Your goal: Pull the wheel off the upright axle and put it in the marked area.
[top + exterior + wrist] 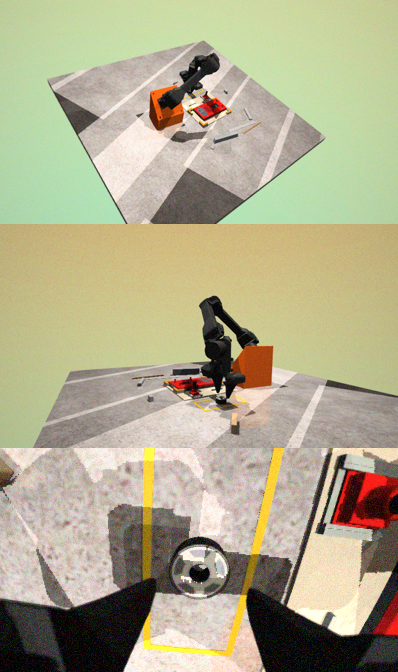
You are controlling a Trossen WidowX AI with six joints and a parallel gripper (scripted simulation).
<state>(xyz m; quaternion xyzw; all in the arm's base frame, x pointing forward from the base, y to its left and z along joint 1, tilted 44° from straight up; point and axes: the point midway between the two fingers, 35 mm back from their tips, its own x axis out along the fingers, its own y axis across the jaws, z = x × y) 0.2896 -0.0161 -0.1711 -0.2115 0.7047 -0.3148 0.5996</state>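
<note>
Wrist view: the wheel [199, 573] is seen lying flat inside the yellow marked area [265, 523], released by the parted, empty gripper [199, 598], which is yet to be lifted clear.

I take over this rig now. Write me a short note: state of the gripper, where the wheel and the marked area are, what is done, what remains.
Gripper: open, holding nothing; in the wrist view its fingers stand apart from the wheel on both sides.
Wheel: off the axle, lying flat on the table inside the yellow marked area.
Axle: bare, on the cream board.
Done: pull-off, placement, release.
Left: probably only lifting the gripper straight up, without brushing the wheel.
</note>
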